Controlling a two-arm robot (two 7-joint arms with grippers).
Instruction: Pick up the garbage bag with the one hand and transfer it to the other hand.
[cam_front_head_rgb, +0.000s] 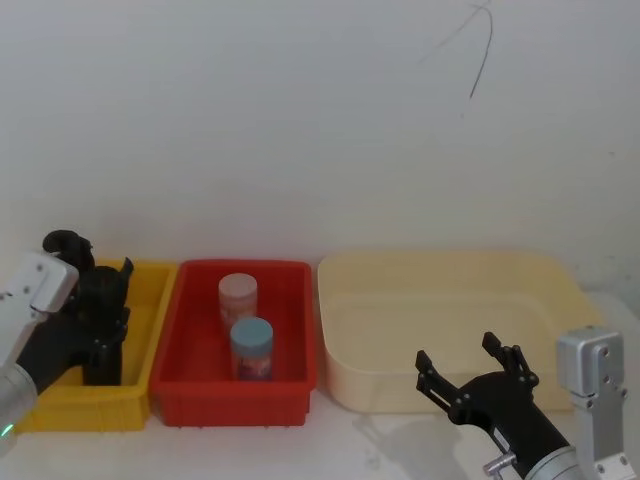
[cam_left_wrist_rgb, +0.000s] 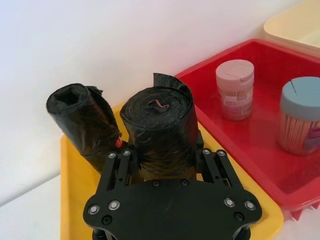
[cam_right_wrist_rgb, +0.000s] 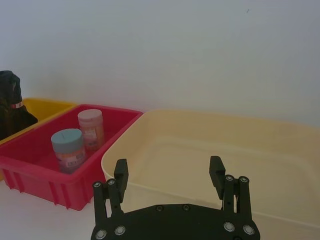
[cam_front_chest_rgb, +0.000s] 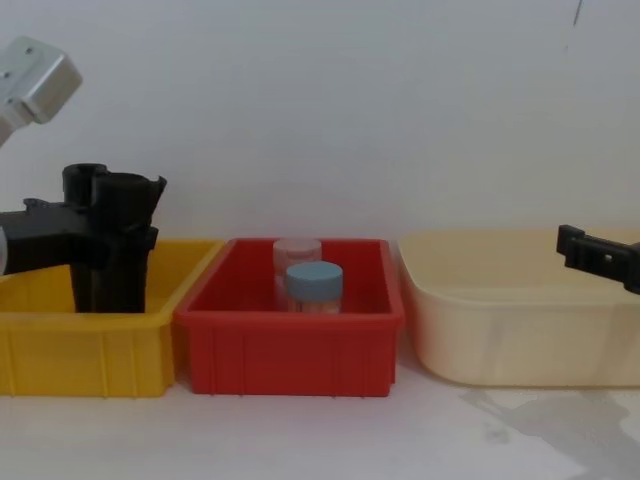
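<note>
Left end effector (cam_left_wrist_rgb: 164, 152) is down in the yellow bin (cam_front_chest_rgb: 100, 350) at the robot's far left, w/ the garbage bag (cam_left_wrist_rgb: 160, 125) btwn its two fingers. One finger (cam_left_wrist_rgb: 117, 165) lies against each side of the roll, low on its body, so the grip looks closed on it. The bag stands upright in the bin, loose flap sticking up at its top edge, on the side away from the wrist cam. Chest view has its base down inside the bin, behind the front wall.

A 2nd black roll (cam_left_wrist_rgb: 82, 117), w/ a small red-orange mark on its side, stands just beside the bag, on the side away from the red bin (cam_front_chest_rgb: 290, 350), leaning a bit. It's outside the fingers.

Red bin sits next to the yellow one, walls close together. Inside: a pink-lidded jar (cam_left_wrist_rgb: 234, 90) toward the back and a blue-lidded jar (cam_left_wrist_rgb: 300, 122) nearer the robot, both upright, close but apart.

Cream tub (cam_front_chest_rgb: 500, 330) is right of the red bin.

Right end effector (cam_right_wrist_rgb: 168, 164) hangs at the robot's right, by the tub's near edge, fingers spread wide, nothing btwn them. Well apart from the bag and from the left arm.

All three containers rest on the white worktop (cam_front_chest_rgb: 320, 430), in a row in front of a plain white wall.
</note>
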